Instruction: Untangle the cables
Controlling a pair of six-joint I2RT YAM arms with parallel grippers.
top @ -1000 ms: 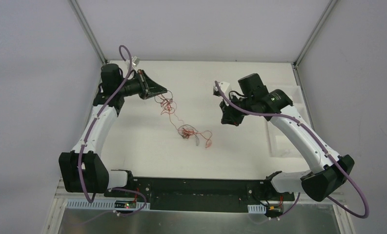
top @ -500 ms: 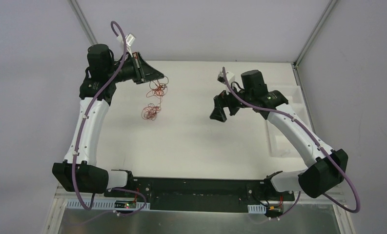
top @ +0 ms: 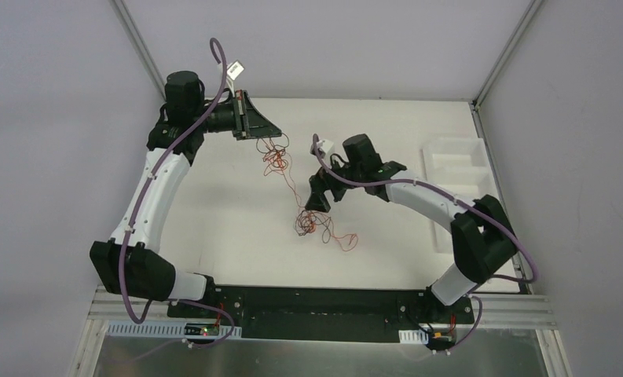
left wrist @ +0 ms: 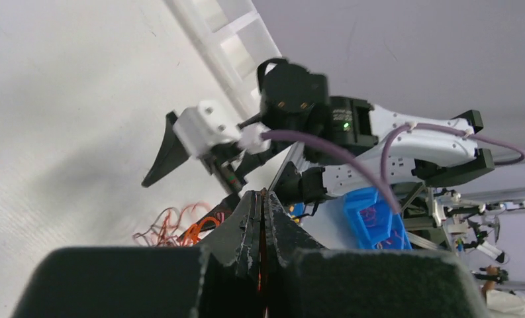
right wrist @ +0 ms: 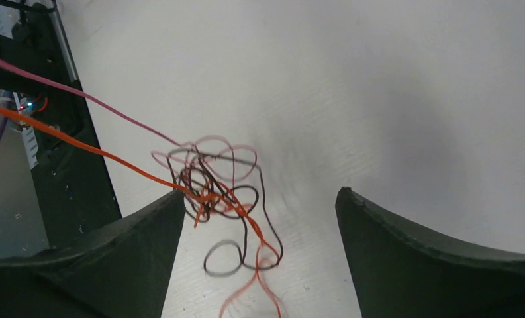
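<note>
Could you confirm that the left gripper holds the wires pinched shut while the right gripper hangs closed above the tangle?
Not quite: the right gripper is open, its fingers spread with the wires between them, as the right wrist view shows. The left gripper does hold them pinched shut.

- Top view: bright, even, diffuse light on the white counter (top: 214,228). The arms throw faint, soft shadows, and the metal sheet (top: 316,357) at 6 o'clock has a sheen.
- Left wrist view: the left fingers (left wrist: 243,228) at 6 o'clock are dark and blurred. The counter is nearly washed out at 10 o'clock.
- Right wrist view: the cables (right wrist: 210,195) are clear at centre and smeared toward 6 o'clock. The right fingers (right wrist: 114,265) are in shade, with a soft grey shadow at 2 o'clock.
</note>
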